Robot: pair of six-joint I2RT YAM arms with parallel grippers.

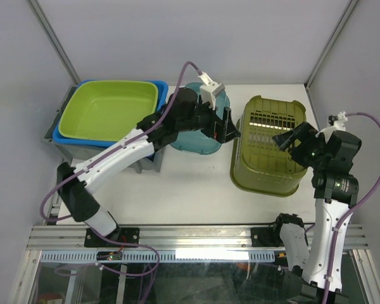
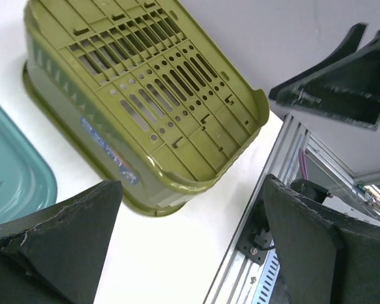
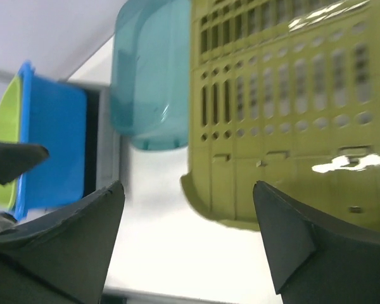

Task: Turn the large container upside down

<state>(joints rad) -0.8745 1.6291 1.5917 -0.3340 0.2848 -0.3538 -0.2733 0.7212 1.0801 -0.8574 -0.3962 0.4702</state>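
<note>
Robot lab cell: aluminium-profile frame (image 1: 52, 38), plain white wall panels (image 1: 190, 38), white surface (image 1: 190, 190), arm bases (image 1: 104, 235) bolted to a slotted rail (image 1: 196, 235).

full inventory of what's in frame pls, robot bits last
slotted basket: 1, olive green, right of centre, base up
tub: 1, teal, rear centre, left of the basket, partly under the left arm
basin: 1, lime green, rear left, nested in the bin
bin: 1, blue, rear left, on the crate
crate: 1, grey, under that stack
table: 1, white
frame rail: 1, aluminium, near edge
left gripper: 1, black, open, at the basket's left side
right gripper: 1, black, open, over the basket
</note>
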